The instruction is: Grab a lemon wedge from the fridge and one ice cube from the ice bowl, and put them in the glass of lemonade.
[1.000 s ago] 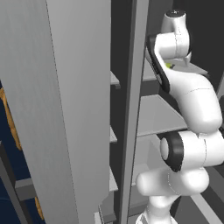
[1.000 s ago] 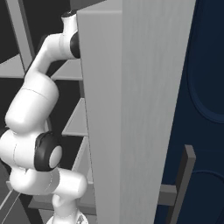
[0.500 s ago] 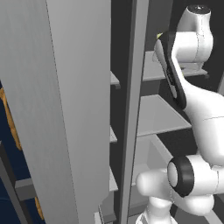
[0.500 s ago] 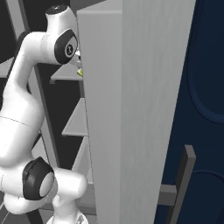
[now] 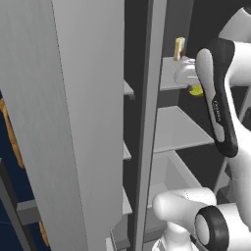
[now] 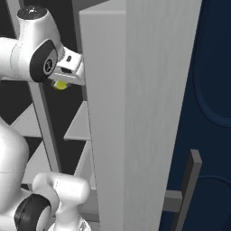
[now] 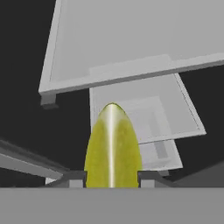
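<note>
My gripper (image 7: 112, 178) is shut on the lemon wedge (image 7: 113, 144), a small yellow-green piece that stands up between the two dark tips. From the base, the wedge (image 5: 196, 90) hangs under the hand (image 5: 187, 74), just off the front edge of an upper shelf inside the open fridge (image 5: 73, 122). In the right base view the wedge (image 6: 59, 85) peeks out below the hand, close to the grey fridge door (image 6: 135, 113). The ice bowl and the glass of lemonade are out of view.
Grey fridge shelves (image 5: 174, 130) step down below the hand, also seen as shelves (image 7: 131, 39). A slim pale-yellow container (image 5: 179, 48) stands on the upper shelf behind the hand. A vertical door post (image 5: 147, 122) is left of the arm. Navy cabinets (image 6: 212, 90) lie to the right.
The arm has swung outward. The hand has come toward the fridge's front with the lemon wedge still in it.
</note>
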